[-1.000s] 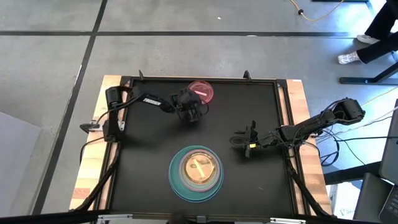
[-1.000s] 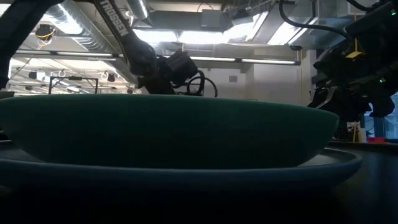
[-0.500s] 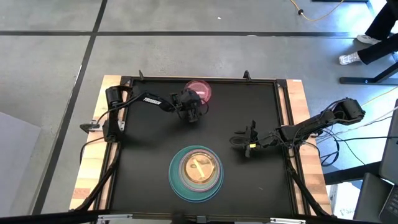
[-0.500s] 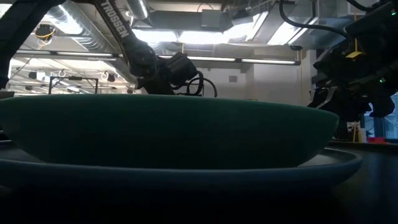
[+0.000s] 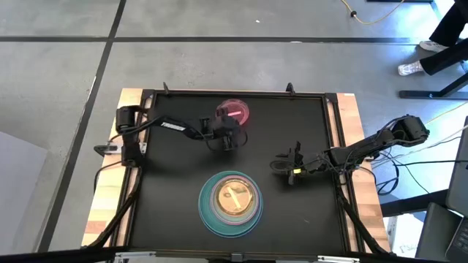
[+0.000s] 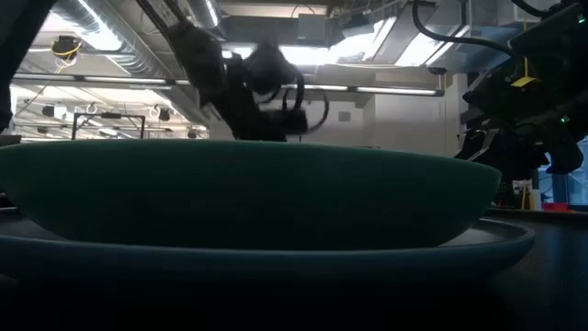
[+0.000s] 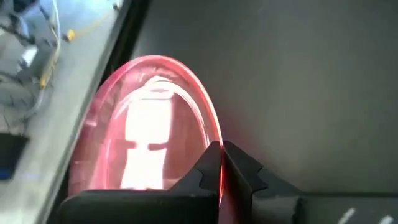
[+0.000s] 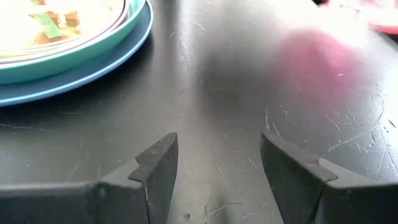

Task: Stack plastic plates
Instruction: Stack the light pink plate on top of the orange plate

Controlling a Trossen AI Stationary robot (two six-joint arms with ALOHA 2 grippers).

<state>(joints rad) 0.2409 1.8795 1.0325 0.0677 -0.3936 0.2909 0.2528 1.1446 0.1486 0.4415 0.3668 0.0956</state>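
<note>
A small translucent pink plate (image 5: 234,112) is at the table's far middle, seen close in the left wrist view (image 7: 149,118). My left gripper (image 5: 227,133) is just on its near side and is shut on its rim. A stack of plates (image 5: 231,202), teal and light blue outermost with a pale one on top, rests on the table near the front edge; it fills the low view (image 6: 248,193). My right gripper (image 5: 281,166) stands open over bare table, to the right of the stack. My left gripper (image 7: 221,149) pinches the pink plate's rim (image 7: 214,134) on its near side, between the two fingertips. The fingers come from the near side, slanting down. That edge is raised; whether the far edge still rests on the table I cannot tell.
The black table top has a raised frame (image 5: 234,93) and wooden side boards. Bare table lies between the pink plate and the stack. A person's legs (image 5: 446,36) stand on the floor beyond the far right corner.
My left gripper has shut on the pink plate's rim and then risen, shifting a little toward the near edge. The pink plate has moved slightly with it toward the near side. My right gripper has kept still.
</note>
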